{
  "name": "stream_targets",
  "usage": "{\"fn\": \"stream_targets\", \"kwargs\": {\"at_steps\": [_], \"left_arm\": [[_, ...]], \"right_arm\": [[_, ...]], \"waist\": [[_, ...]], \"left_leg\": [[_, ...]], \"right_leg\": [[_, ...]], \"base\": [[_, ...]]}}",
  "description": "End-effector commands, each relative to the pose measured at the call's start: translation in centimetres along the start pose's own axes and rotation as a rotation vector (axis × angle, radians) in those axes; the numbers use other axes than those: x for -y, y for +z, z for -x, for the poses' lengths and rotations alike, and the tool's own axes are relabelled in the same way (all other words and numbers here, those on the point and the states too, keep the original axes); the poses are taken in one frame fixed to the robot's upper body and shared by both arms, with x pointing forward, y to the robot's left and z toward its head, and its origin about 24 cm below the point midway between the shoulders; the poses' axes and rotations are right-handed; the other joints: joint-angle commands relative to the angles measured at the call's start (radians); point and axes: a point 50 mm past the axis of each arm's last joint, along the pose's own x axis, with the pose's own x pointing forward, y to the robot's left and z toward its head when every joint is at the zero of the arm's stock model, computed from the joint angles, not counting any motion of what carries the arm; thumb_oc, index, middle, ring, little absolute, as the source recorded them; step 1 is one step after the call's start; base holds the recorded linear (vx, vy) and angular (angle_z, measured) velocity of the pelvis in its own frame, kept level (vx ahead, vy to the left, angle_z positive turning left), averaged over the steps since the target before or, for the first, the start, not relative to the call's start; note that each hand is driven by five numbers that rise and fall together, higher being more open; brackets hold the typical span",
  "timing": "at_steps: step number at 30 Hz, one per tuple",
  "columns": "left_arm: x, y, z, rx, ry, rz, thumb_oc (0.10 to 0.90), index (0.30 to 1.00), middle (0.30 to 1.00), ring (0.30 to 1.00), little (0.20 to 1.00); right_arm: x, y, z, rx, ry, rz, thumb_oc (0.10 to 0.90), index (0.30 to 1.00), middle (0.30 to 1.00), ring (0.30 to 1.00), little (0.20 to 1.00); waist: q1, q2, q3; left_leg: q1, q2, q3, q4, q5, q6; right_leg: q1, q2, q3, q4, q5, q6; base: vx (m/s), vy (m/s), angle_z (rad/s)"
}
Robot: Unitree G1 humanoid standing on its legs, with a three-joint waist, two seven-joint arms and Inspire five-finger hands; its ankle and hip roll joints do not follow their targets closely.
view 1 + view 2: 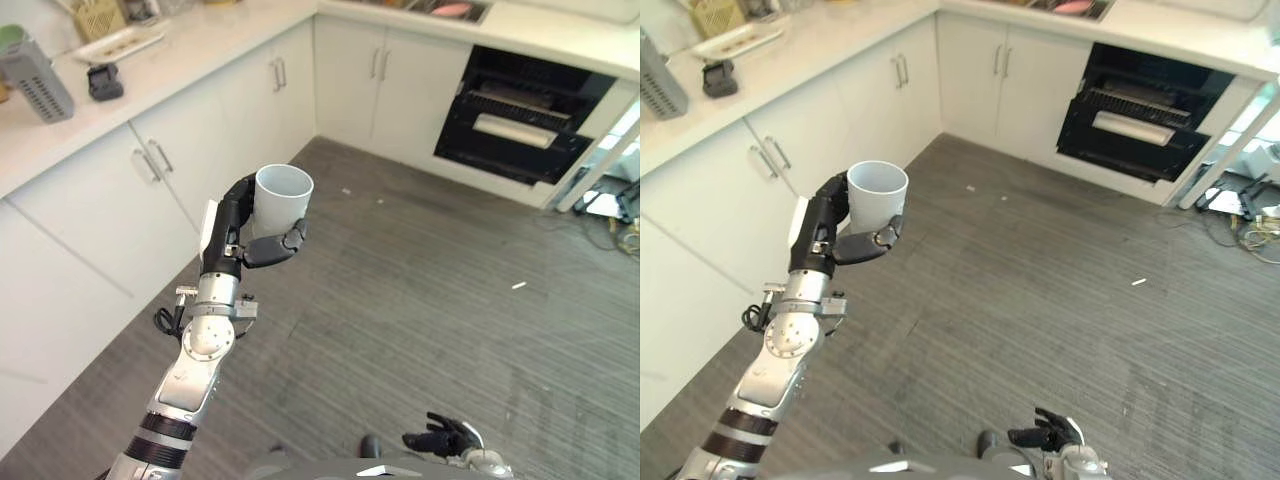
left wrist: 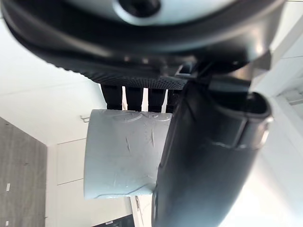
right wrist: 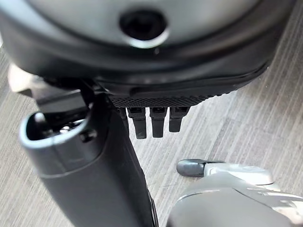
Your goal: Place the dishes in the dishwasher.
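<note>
A white cup (image 1: pixel 283 198) stands upright in my left hand (image 1: pixel 238 222), raised above the grey floor in front of the white cabinets. In the left wrist view the fingers lie behind the cup (image 2: pixel 122 152) and the thumb (image 2: pixel 204 165) presses its front. The dishwasher (image 1: pixel 522 112) stands open at the far right under the counter, dark inside, with a rack showing. My right hand (image 1: pixel 441 437) hangs low near the view's bottom edge, its fingers (image 3: pixel 152 122) relaxed and holding nothing.
White cabinets (image 1: pixel 110 210) run along the left and back under a pale counter (image 1: pixel 190 50). On it stand a grey perforated holder (image 1: pixel 36 76), a small black object (image 1: pixel 104 81) and a white tray (image 1: pixel 118 42). Cables lie on the floor at the far right (image 1: pixel 622 228).
</note>
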Motion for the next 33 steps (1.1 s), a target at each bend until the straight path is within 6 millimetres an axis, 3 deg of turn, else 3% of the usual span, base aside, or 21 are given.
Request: {"fn": "stream_targets", "kwargs": {"at_steps": [1, 3, 4, 5, 6, 8, 9, 11, 13, 14, 15, 17, 18, 19, 20, 24, 27, 28, 30, 31, 33], "left_arm": [[-1.6, 3.9, -1.0, 0.229, 0.073, 0.080, 0.400, 0.300, 0.300, 0.300, 0.300], [-1.6, 3.9, -1.0, 0.228, 0.073, 0.079, 0.400, 0.300, 0.300, 0.300, 0.300], [-2.3, 3.7, -0.4, 0.217, 0.082, 0.044, 0.400, 0.300, 0.300, 0.300, 0.300], [-2.3, 3.7, -0.3, 0.216, 0.082, 0.044, 0.400, 0.300, 0.300, 0.300, 0.300], [-2.6, 3.2, 0.0, 0.191, 0.092, 0.032, 0.400, 0.300, 0.300, 0.300, 0.300], [-2.6, 3.2, 0.0, 0.190, 0.092, 0.031, 0.400, 0.300, 0.300, 0.300, 0.300], [-2.9, 2.4, 0.6, 0.146, 0.108, 0.042, 0.400, 0.300, 0.300, 0.300, 0.300], [-2.9, 2.4, 0.7, 0.142, 0.097, 0.036, 0.400, 0.300, 0.300, 0.300, 0.300], [-2.7, 2.6, 0.6, 0.149, 0.069, 0.009, 0.400, 0.300, 0.300, 0.300, 0.300], [-2.7, 2.6, 0.6, 0.149, 0.069, 0.008, 0.400, 0.300, 0.300, 0.300, 0.300], [-2.1, 2.8, 0.2, 0.157, 0.020, -0.003, 0.400, 0.300, 0.300, 0.300, 0.300], [-1.1, 2.5, -0.1, 0.140, -0.042, 0.003, 0.400, 0.300, 0.300, 0.300, 0.300], [-0.7, 2.6, -0.4, 0.143, -0.069, -0.005, 0.400, 0.300, 0.300, 0.300, 0.300], [-0.1, 2.3, -0.4, 0.131, -0.108, -0.012, 0.400, 0.300, 0.300, 0.300, 0.300], [0.2, 2.4, -0.4, 0.135, -0.129, -0.007, 0.400, 0.300, 0.300, 0.300, 0.300], [0.4, 2.2, -0.4, 0.123, -0.143, 0.010, 0.400, 0.300, 0.300, 0.300, 0.300], [-0.2, 1.6, -0.4, 0.094, -0.116, 0.012, 0.400, 0.300, 0.300, 0.300, 0.300], [-0.2, 1.8, -0.5, 0.108, -0.116, -0.011, 0.400, 0.300, 0.300, 0.300, 0.300], [-0.1, 2.0, -0.6, 0.118, -0.122, -0.021, 0.400, 0.300, 0.300, 0.300, 0.300], [0.3, 2.0, -0.6, 0.127, -0.135, -0.026, 0.400, 0.300, 0.300, 0.300, 0.300], [0.7, 2.2, -0.6, 0.133, -0.139, -0.004, 0.400, 0.300, 0.300, 0.300, 0.300]], "right_arm": [[2.0, 2.6, -0.2, 0.088, -0.056, 0.048, 0.800, 0.900, 0.900, 0.900, 0.900], [2.0, 2.6, -0.2, 0.087, -0.056, 0.048, 0.800, 0.900, 0.900, 0.900, 0.900], [2.1, 2.1, -0.2, 0.064, -0.067, 0.058, 0.800, 0.900, 0.900, 0.900, 0.900], [2.1, 2.0, -0.2, 0.063, -0.067, 0.059, 0.800, 0.900, 0.900, 0.900, 0.900], [1.5, 1.9, -0.3, 0.054, -0.043, 0.127, 0.800, 0.900, 0.900, 0.900, 0.900], [1.5, 1.9, -0.3, 0.054, -0.042, 0.128, 0.800, 0.900, 0.900, 0.900, 0.900], [1.0, 1.5, -0.3, 0.033, -0.025, 0.157, 0.800, 0.900, 0.900, 0.900, 0.900], [0.5, 0.9, -0.2, 0.018, -0.016, 0.143, 0.800, 0.900, 0.900, 0.900, 0.900], [0.1, 0.9, -0.3, 0.018, -0.010, 0.122, 0.800, 0.900, 0.900, 0.900, 0.900], [0.0, 0.9, -0.3, 0.018, -0.009, 0.122, 0.800, 0.900, 0.900, 0.900, 0.900], [-0.8, 1.1, -0.4, 0.024, 0.016, 0.141, 0.800, 0.900, 0.900, 0.900, 0.900], [-1.2, 1.0, -0.3, 0.026, 0.030, 0.159, 0.800, 0.900, 0.900, 0.900, 0.900], [-1.2, 1.5, -0.3, 0.047, 0.027, 0.157, 0.800, 0.900, 0.900, 0.900, 0.900], [-0.9, 2.7, -0.4, 0.087, 0.011, 0.146, 0.800, 0.900, 0.900, 0.900, 0.900], [-0.7, 3.5, -0.5, 0.107, -0.005, 0.141, 0.800, 0.900, 0.900, 0.900, 0.900], [-0.6, 4.9, -0.5, 0.163, -0.028, 0.185, 0.800, 0.900, 0.900, 0.900, 0.900], [0.5, 5.6, -0.3, 0.204, -0.085, 0.171, 0.800, 0.900, 0.900, 0.900, 0.900], [2.4, 7.6, 0.1, 0.287, -0.173, 0.134, 0.800, 0.900, 0.900, 0.900, 0.900], [2.8, 8.5, 0.3, 0.327, -0.196, 0.133, 0.800, 0.900, 0.900, 0.900, 0.900], [3.9, 11.2, 1.2, 0.445, -0.258, 0.119, 0.800, 0.900, 0.900, 0.900, 0.900], [4.3, 12.2, 1.8, 0.503, -0.286, 0.112, 0.800, 0.900, 0.900, 0.900, 0.900]], "waist": [[0.041, 0.000, -0.032], [0.043, -0.004, -0.033], [0.077, 0.028, -0.039], [0.080, 0.023, -0.042], [0.115, 0.022, -0.050], [0.116, 0.019, -0.052], [0.128, 0.021, -0.081], [0.144, 0.007, -0.102], [0.141, -0.019, -0.117], [0.147, -0.016, -0.120], [0.147, -0.040, -0.133], [0.116, -0.023, -0.131], [0.094, 0.000, -0.123], [0.056, 0.027, -0.095], [0.032, 0.039, -0.087], [-0.025, 0.051, -0.066], [-0.071, 0.035, -0.070], [-0.090, 0.023, -0.082], [-0.096, 0.025, -0.089], [-0.112, 0.034, -0.105], [-0.126, 0.038, -0.111]], "left_leg": [[-0.046, -0.027, 0.033, -0.057, 0.020, 0.037], [-0.041, -0.031, 0.038, -0.062, 0.017, 0.039], [-0.096, 0.018, 0.108, -0.380, 0.074, 0.042], [-0.081, 0.011, 0.114, -0.407, 0.085, 0.041], [-0.120, 0.041, 0.143, -0.565, 0.146, 0.036], [-0.120, 0.040, 0.146, -0.566, 0.145, 0.036], [-0.112, 0.057, 0.160, -0.562, 0.159, 0.041], [-0.084, 0.043, 0.172, -0.562, 0.214, 0.052], [-0.044, -0.003, 0.178, -0.564, 0.198, 0.079], [-0.047, 0.004, 0.182, -0.566, 0.202, 0.080], [-0.008, -0.040, 0.185, -0.566, 0.165, 0.112], [0.053, -0.048, 0.175, -0.578, 0.126, 0.135], [0.081, -0.039, 0.165, -0.581, 0.105, 0.144], [0.152, -0.037, 0.154, -0.585, 0.059, 0.162], [0.177, -0.038, 0.150, -0.585, 0.039, 0.162], [0.263, -0.035, 0.166, -0.585, -0.015, 0.149], [0.355, -0.048, 0.196, -0.585, -0.088, 0.123], [0.398, -0.051, 0.231, -0.585, -0.119, 0.108], [0.410, -0.052, 0.240, -0.585, -0.126, 0.104], [0.462, -0.058, 0.237, -0.585, -0.153, 0.107], [0.489, -0.058, 0.222, -0.556, -0.168, 0.103]], "right_leg": [[0.124, 0.050, 0.005, -0.062, -0.041, 0.047], [0.128, 0.044, 0.007, -0.067, -0.042, 0.049], [0.191, 0.060, 0.009, -0.081, -0.092, 0.073], [0.191, 0.053, 0.011, -0.080, -0.095, 0.075], [0.245, 0.043, 0.031, -0.073, -0.140, 0.087], [0.242, 0.040, 0.033, -0.070, -0.143, 0.088], [0.284, 0.043, 0.055, -0.055, -0.181, 0.092], [0.298, 0.020, 0.050, 0.004, -0.173, 0.111], [0.256, -0.012, 0.040, 0.131, -0.095, 0.157], [0.250, -0.008, 0.046, 0.131, -0.090, 0.157], [0.194, -0.030, 0.067, 0.274, 0.096, 0.228], [0.115, -0.008, 0.077, 0.469, 0.230, 0.269], [0.056, 0.020, 0.083, 0.590, 0.252, 0.273], [-0.069, 0.023, 0.037, 0.732, 0.232, 0.265], [-0.126, 0.021, 0.019, 0.750, 0.201, 0.249], [-0.245, -0.017, -0.088, 0.613, 0.119, 0.210], [-0.303, -0.062, -0.235, 0.353, 0.111, 0.205], [-0.326, -0.075, -0.337, 0.223, 0.119, 0.204], [-0.327, -0.076, -0.381, 0.195, 0.131, 0.199], [-0.323, -0.068, -0.395, 0.190, 0.132, 0.182], [-0.300, -0.047, -0.355, 0.178, 0.100, 0.161]], "base": [[0.21, 0.016, -0.26], [0.34, 0.090, -0.12], [0.48, 0.162, 0.13], [0.86, 0.257, 0.08], [0.40, 0.096, 0.05], [0.37, 0.086, -0.15], [0.56, 0.109, -0.31], [0.61, 0.141, -0.25], [0.37, 0.135, -0.40], [0.41, 0.166, -0.34], [0.39, 0.174, -0.14], [0.48, 0.226, 0.00], [0.55, 0.326, 0.32], [0.58, 0.319, 0.56], [0.43, 0.237, 0.69], [0.43, 0.095, 0.04], [0.57, -0.038, 0.04], [0.43, -0.057, 0.04], [0.41, -0.063, -0.08], [0.43, -0.064, -0.11], [0.41, -0.117, -0.42]]}}
